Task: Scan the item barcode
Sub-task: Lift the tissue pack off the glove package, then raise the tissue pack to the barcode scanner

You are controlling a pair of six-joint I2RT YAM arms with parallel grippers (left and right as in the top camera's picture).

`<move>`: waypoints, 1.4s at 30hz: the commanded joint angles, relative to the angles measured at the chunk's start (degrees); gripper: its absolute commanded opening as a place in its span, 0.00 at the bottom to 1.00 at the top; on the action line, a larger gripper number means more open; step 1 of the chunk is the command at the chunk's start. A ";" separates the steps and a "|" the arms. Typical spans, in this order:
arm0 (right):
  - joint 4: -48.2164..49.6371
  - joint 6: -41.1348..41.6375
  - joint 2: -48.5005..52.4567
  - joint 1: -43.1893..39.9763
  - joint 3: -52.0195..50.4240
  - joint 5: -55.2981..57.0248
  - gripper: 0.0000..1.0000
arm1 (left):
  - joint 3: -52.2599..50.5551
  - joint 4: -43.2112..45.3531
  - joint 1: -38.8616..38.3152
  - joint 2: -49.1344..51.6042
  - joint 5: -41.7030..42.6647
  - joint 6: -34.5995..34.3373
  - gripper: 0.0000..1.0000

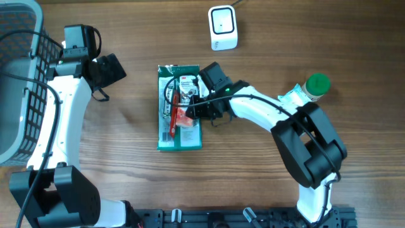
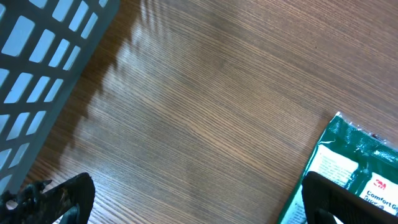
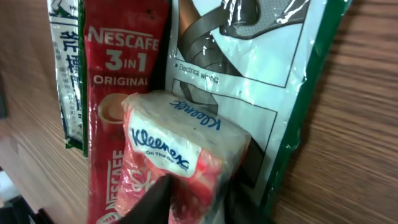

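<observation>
A pink Kleenex tissue pack [image 3: 180, 149] lies on a red Nescafe sachet [image 3: 115, 74] and a flat green-edged package [image 3: 261, 81], near the middle of the table. My right gripper [image 3: 198, 186] pinches the near end of the tissue pack, with a dark finger pressed on each side. In the overhead view this gripper [image 1: 193, 109] sits over the pile on the green package [image 1: 179, 136]. The white scanner [image 1: 223, 27] stands at the far edge, apart from the pile. My left gripper [image 2: 196, 205] hangs open over bare wood with nothing between its fingers. The green package's corner [image 2: 354, 168] lies by its right finger.
A grey slatted basket [image 1: 19, 76] fills the left edge, close to the left arm. A green-capped bottle [image 1: 314, 87] stands at the right with a pale wrapper beside it. A green-and-white sachet [image 3: 65, 81] lies left of the Nescafe one.
</observation>
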 commanded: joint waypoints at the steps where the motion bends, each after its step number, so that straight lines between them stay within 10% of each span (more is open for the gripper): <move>1: 0.09 -0.04 1.03 -0.68 -0.24 0.46 0.15 | 0.63 0.13 0.37 -0.42 -0.52 0.90 1.00; 16: 5.60 -18.80 -2.62 -19.26 -0.24 -65.53 0.04 | 0.63 0.13 0.37 -0.42 -0.55 0.90 1.00; 39: 11.08 -15.02 -38.12 -26.69 -0.26 -66.29 0.04 | 0.63 0.13 0.37 -0.42 -0.55 0.90 1.00; 42: 6.21 -16.94 -37.05 -26.69 -0.26 -51.69 0.04 | 0.63 0.13 0.37 -0.42 -0.52 0.90 1.00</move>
